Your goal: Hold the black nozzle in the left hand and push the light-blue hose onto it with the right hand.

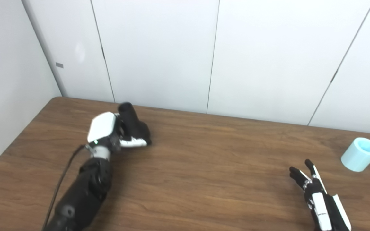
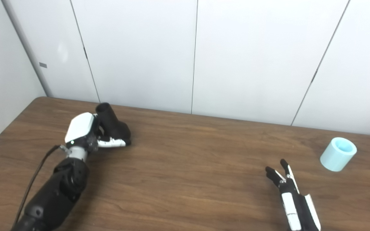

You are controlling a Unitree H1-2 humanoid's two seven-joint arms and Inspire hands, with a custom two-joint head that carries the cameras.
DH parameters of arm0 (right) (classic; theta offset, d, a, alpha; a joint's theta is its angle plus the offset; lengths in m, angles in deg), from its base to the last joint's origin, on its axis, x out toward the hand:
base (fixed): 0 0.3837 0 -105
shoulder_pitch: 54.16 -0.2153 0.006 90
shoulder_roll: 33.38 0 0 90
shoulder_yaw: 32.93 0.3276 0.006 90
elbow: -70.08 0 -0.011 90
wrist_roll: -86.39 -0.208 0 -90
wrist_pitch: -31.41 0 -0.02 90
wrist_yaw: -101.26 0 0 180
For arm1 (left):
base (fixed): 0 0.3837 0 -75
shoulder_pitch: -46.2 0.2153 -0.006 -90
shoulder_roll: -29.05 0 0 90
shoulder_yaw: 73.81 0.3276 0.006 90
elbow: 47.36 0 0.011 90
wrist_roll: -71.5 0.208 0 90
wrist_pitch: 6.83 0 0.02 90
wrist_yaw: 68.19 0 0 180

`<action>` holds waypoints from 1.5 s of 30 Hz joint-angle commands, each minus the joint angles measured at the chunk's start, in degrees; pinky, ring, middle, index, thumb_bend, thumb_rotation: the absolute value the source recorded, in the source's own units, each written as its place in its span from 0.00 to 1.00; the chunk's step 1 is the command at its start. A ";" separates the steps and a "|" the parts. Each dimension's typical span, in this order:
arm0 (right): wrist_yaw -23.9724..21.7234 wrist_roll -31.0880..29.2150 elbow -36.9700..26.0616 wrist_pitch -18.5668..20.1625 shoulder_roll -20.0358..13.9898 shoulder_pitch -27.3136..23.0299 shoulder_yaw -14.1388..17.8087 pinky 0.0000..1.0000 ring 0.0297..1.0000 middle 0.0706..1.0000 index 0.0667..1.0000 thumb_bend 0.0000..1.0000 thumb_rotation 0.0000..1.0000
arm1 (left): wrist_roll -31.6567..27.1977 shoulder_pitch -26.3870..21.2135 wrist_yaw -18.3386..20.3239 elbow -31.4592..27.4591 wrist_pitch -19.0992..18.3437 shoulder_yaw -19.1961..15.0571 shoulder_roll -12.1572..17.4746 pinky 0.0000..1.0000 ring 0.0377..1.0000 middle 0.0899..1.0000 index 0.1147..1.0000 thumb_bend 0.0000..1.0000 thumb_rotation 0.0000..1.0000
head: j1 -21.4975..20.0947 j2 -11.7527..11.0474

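Note:
The black nozzle (image 1: 133,123) stands on the brown table at the back left, its narrower end pointing up and away. My left hand (image 1: 109,132) is wrapped around its lower part, fingers closed on it. The light-blue hose piece (image 1: 360,154), a short open cylinder, sits upright on the table at the far right. My right hand (image 1: 316,195) rests low near the front right with its fingers straight and apart, holding nothing. It lies well short of the hose, to its lower left.
The wooden table (image 1: 204,166) runs up to white wall panels at the back and a white wall on the left. A black cable (image 1: 61,183) trails along my left forearm.

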 commanded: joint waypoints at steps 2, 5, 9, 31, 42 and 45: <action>1.03 0.34 4.22 -0.58 2.19 3.32 -1.31 0.96 0.87 0.85 1.00 0.54 0.98 | 2.30 2.07 2.17 -7.31 -1.09 1.98 -1.98 0.33 0.33 0.38 0.44 0.50 0.00 | -0.39 0.24; 1.11 0.63 3.47 -0.34 2.43 3.73 -1.58 0.95 0.87 0.86 1.00 0.54 0.98 | 4.57 4.85 3.66 -12.87 -0.93 3.63 -2.87 0.33 0.34 0.38 0.45 0.50 0.00 | -1.40 0.65; 1.63 1.82 2.69 -0.37 3.15 4.04 -1.96 0.93 0.86 0.85 1.00 0.52 0.98 | 7.38 8.03 6.35 -18.78 0.08 6.35 -3.93 0.31 0.36 0.38 0.45 0.50 0.00 | -2.74 1.57; 6.57 9.27 0.07 2.51 6.65 3.64 -4.63 0.92 0.87 0.85 0.98 0.47 1.00 | 19.64 15.90 15.65 -18.37 3.40 21.51 -10.39 0.42 0.38 0.39 0.43 0.50 0.00 | -8.84 3.12; 8.88 10.00 -4.55 4.39 5.45 1.71 -2.25 0.87 0.85 0.84 0.96 0.46 0.93 | 24.04 16.55 17.58 -16.18 3.19 24.41 -10.44 0.46 0.44 0.49 0.39 0.50 0.00 | -11.29 3.71; 9.20 9.87 -6.29 4.87 3.89 -0.01 -0.67 0.79 0.83 0.82 0.92 0.48 0.74 | 24.48 16.49 18.04 -15.77 3.28 24.60 -10.24 0.48 0.43 0.50 0.37 0.50 0.00 | -12.80 4.08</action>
